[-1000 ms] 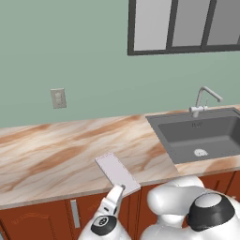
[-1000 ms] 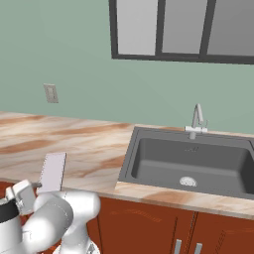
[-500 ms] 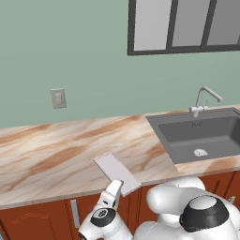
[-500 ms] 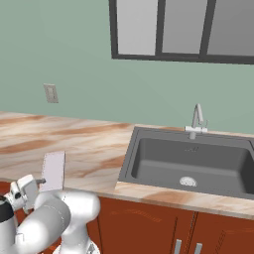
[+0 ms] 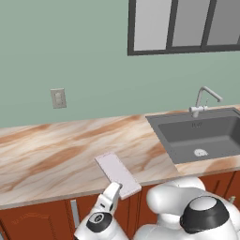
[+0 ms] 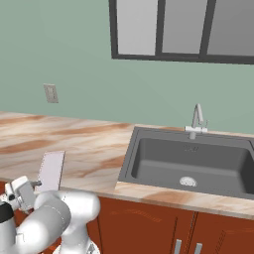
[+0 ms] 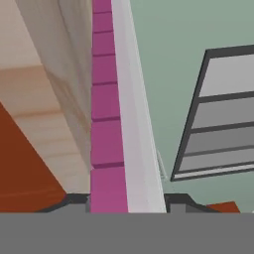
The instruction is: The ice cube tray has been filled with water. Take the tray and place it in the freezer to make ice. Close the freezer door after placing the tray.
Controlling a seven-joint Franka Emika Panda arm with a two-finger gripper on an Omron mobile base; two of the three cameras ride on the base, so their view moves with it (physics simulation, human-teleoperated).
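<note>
Gripper [image 5: 114, 191] pinching the ice cube tray [image 5: 117, 173] at the counter's front edge.

The thin, flat, pale tray is being held just above the marbled countertop [image 5: 51, 154], its near end overhanging; any water cannot be made out. The hand view is showing its magenta-celled side [image 7: 105, 124] edge-on between the closed-in fingertips; the base views are showing the empty grey sink [image 6: 191, 161].

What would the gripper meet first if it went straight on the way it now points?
The gripper is already shut on the near end of the thin pale lavender-white ice cube tray with the pinkish rim. Going on, it would push along the tray towards the green wall, probably.
</note>
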